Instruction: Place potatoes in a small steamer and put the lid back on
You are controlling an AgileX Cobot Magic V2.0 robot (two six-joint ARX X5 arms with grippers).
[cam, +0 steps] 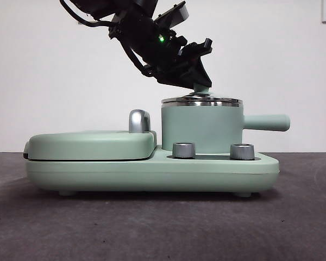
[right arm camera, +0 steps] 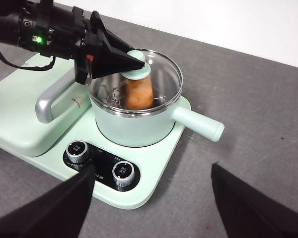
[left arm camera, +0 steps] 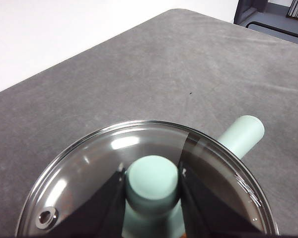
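The mint-green steamer pot [cam: 201,128] stands on the right of its base, side handle [cam: 267,122] pointing right. The glass lid [cam: 202,101] lies on the pot's steel rim. My left gripper [cam: 200,84] comes down from the upper left and is shut on the lid's green knob [left arm camera: 152,179]. The lid's glass [left arm camera: 84,171] fills the lower half of the left wrist view. In the right wrist view the orange-brown potato [right arm camera: 138,93] stands inside the pot [right arm camera: 134,126] under the lid [right arm camera: 166,74]. My right gripper [right arm camera: 153,203] is open and empty, held high in front of the cooker.
The flat mint-green griddle [cam: 92,144] with its chrome handle [cam: 139,120] sits left of the pot on the shared base [cam: 152,171]. Two steel dials [cam: 183,150] [cam: 242,151] stand on the base's front. Grey table lies around it.
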